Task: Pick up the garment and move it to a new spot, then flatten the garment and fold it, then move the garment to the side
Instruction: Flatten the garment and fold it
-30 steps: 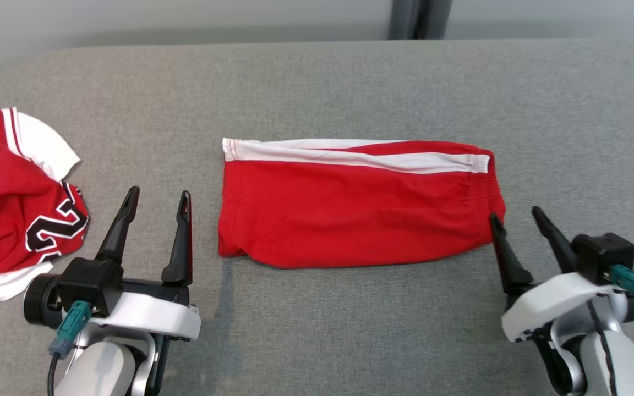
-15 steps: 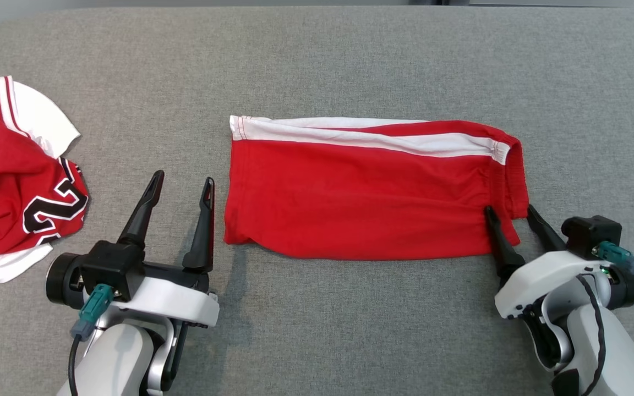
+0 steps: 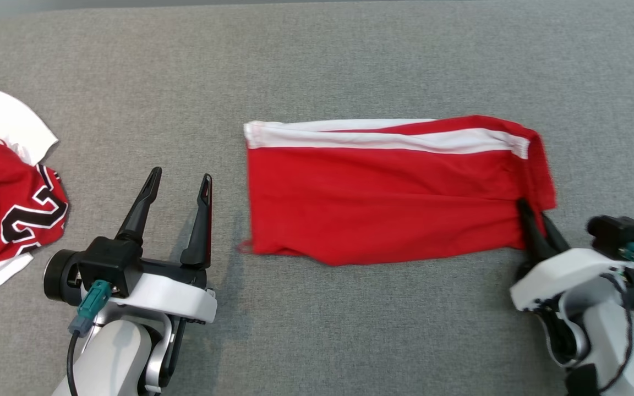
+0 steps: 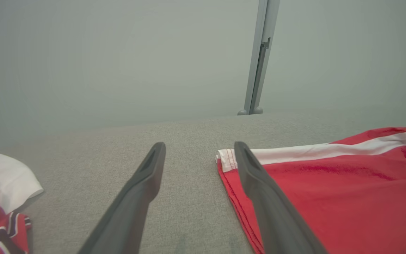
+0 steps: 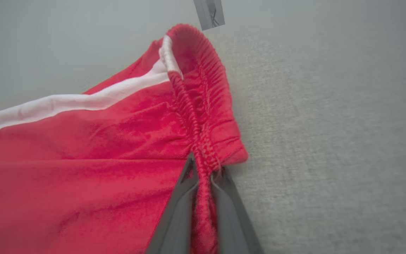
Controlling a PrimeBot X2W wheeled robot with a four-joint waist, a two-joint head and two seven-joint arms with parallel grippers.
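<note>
Head view shows the shorts (image 3: 388, 198) lying flat across the middle of the table (image 3: 350, 66). They are red with a white stripe along the far edge, and the elastic waistband (image 5: 203, 81) is at the right end (bunched and lifted a little where it is gripped). A red jersey (image 3: 3, 203) with white trim and a black numeral lies crumpled at the table's left edge, well apart from the shorts. The table is covered in grey cloth; behind it stands a pale wall (image 4: 118, 53) with a metal post (image 4: 259, 60). The right pincer (image 3: 531, 212) is clamped on the near right corner of the waistband, with cloth squeezed between its fingers. The left pincer (image 3: 181, 174) stands wide apart, holding nothing, just left of the shorts' hem.
</note>
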